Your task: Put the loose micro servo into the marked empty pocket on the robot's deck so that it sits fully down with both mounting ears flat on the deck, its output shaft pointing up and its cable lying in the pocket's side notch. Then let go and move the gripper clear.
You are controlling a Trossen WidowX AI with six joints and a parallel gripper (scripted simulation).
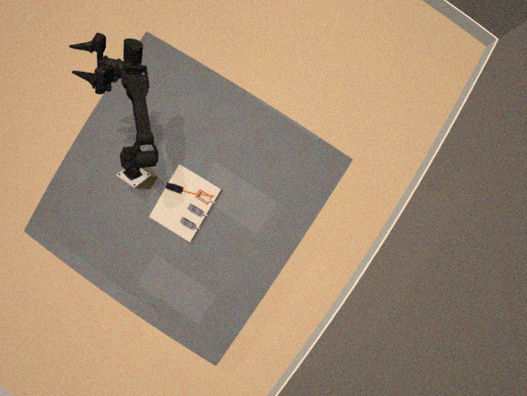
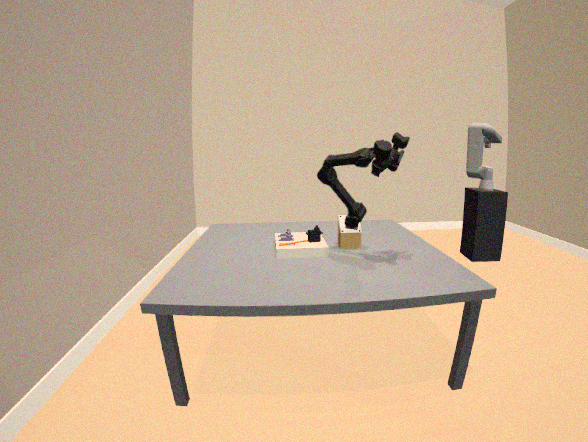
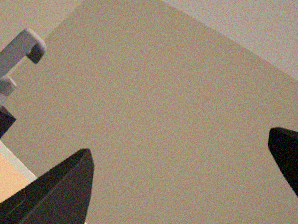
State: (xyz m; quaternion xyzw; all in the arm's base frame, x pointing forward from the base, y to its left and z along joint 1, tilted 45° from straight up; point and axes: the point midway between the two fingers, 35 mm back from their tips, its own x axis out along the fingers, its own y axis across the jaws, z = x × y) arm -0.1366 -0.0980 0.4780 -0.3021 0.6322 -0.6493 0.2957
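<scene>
The loose micro servo [image 1: 175, 187] [image 2: 314, 234] is a black block on the pale deck [image 1: 165, 211] [image 2: 301, 253], at the side nearest the arm's base. Its shaft direction is too small to tell. Its orange cable [image 1: 190, 193] [image 2: 293, 243] runs from it across the deck and over the red-outlined pocket [image 1: 202, 201]. Two grey servos [image 1: 195, 210] [image 1: 188, 223] sit in a row beside the pocket; they are small shapes in the exterior view. My gripper [image 1: 72, 59] [image 2: 404, 146] [image 3: 181, 148] is open and empty, high up and far from the servo, on the other side of the arm's base.
The arm's base plate [image 1: 134, 183] [image 2: 343, 227] stands on a brown block [image 2: 349, 241] close beside the deck. The grey table [image 1: 278, 251] [image 2: 250, 280] carries both. Beyond the table, a grey arm [image 2: 475, 150] stands on a black pedestal [image 2: 483, 225].
</scene>
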